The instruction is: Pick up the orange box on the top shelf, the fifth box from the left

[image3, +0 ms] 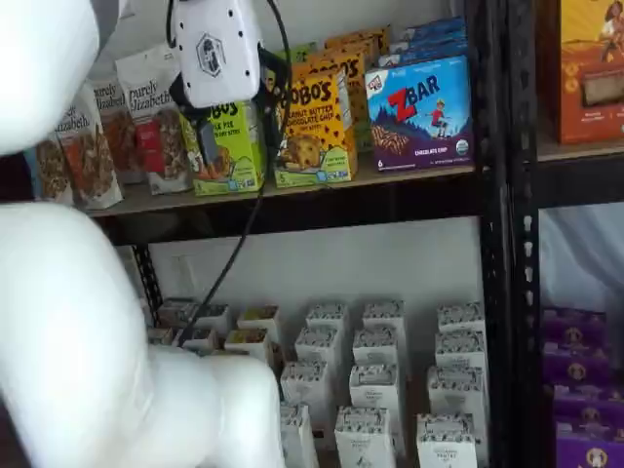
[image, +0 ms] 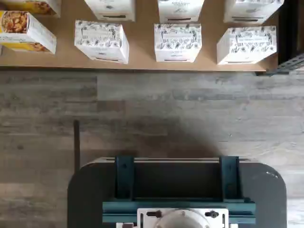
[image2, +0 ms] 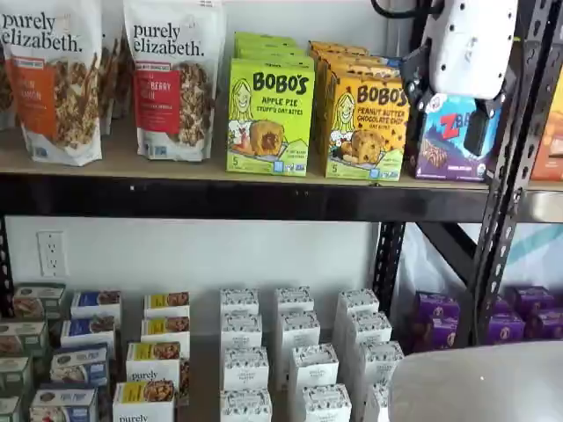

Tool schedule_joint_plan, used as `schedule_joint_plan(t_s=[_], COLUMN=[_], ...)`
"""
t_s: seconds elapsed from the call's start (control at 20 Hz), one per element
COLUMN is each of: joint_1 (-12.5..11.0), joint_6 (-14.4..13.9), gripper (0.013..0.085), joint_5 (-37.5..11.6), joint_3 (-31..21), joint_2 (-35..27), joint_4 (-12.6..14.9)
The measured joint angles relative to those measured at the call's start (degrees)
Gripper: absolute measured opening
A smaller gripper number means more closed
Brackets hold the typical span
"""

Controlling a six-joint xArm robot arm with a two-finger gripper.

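The orange box (image2: 365,127), a yellow-orange Bobo's Peanut Butter Chocolate Chip carton, stands upright on the top shelf (image2: 176,198), with more of the same behind it. It also shows in a shelf view (image3: 314,122). My gripper (image2: 447,105), a white body with two black fingers and a gap between them, hangs in front of the top shelf, empty and apart from the boxes. In a shelf view it (image3: 229,117) overlaps the green box left of the orange box. The wrist view shows neither the orange box nor the fingers.
A lime-green Bobo's Apple Pie box (image2: 268,119) stands left of the orange box and a blue ZBar box (image3: 419,112) right of it. Granola bags (image2: 53,79) stand far left. A black upright (image2: 506,176) is at the right. Small white boxes (image: 178,42) fill the lower shelf.
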State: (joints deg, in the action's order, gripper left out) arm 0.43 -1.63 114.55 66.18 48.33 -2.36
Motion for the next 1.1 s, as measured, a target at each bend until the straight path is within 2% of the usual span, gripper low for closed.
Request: schedule_joint_plan(t_s=[0.2,0.5,0.75,1.1], joint_1=[-0.38,0.62,1.54,-0.29], joint_6=[0.31,0.14,-0.13,1.23], gripper=[0.085,0.085,0.085,0.085], joint_5=[-2.72,-3.0,-6.43,-13.47], joint_3=[-1.4,-1.59,-2.38,-1.8], joint_2=[1.55,1.01,0.07,-3.62], joint_4=[-0.28,1.86,4.16,3.7])
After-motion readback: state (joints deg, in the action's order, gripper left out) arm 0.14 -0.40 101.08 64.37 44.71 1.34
